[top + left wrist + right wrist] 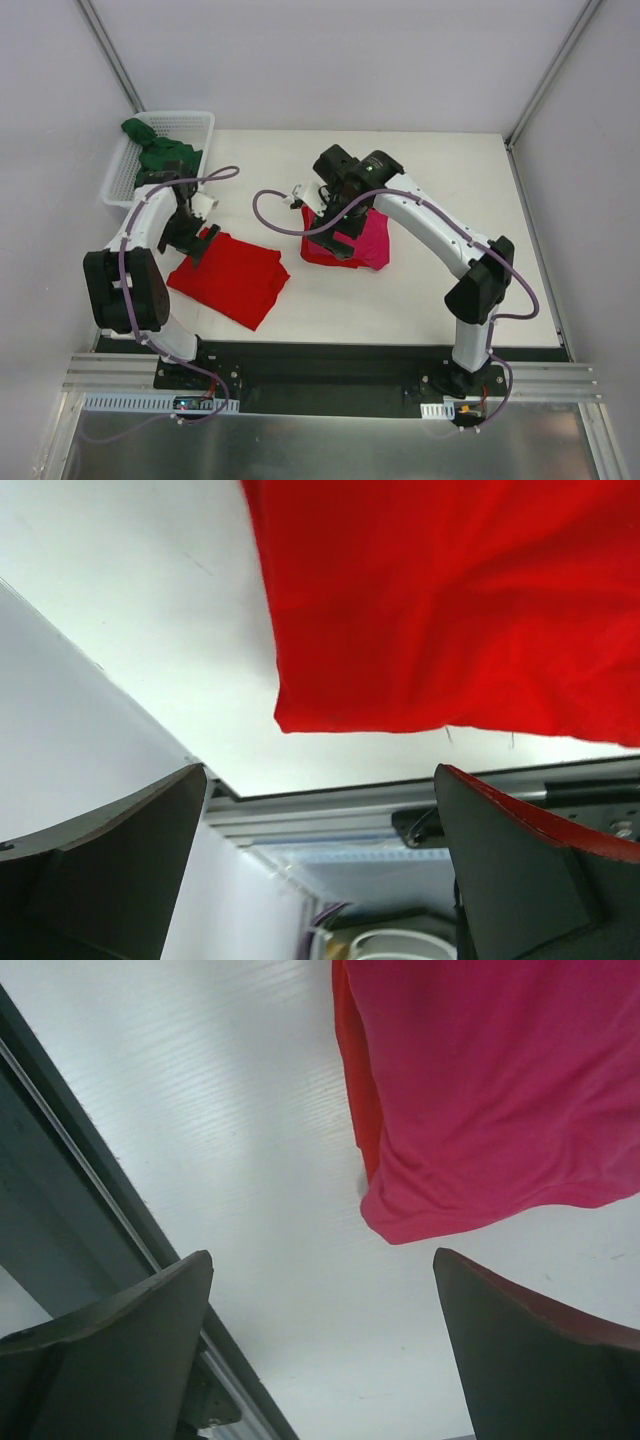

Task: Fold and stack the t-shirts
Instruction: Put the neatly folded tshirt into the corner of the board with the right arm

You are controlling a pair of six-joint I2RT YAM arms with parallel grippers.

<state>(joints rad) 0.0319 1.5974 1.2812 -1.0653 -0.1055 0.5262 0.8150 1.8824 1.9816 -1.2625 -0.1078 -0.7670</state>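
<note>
Hovering spread and empty, my left tool (200, 240) sits over the red tee (232, 280), likely to fold it; my right tool (338, 243) over the pink tee (375, 238).

We see a white plastic mesh basket (190, 122) standing at the far left corner of the white tabletop (420, 300), close against the left wall panel (50, 120). Along the near edge of the tabletop runs a black mounting plate (330, 362), with an aluminium rail (560, 382) just in front of it. Pale panels close the space at the back and on both sides
</note>
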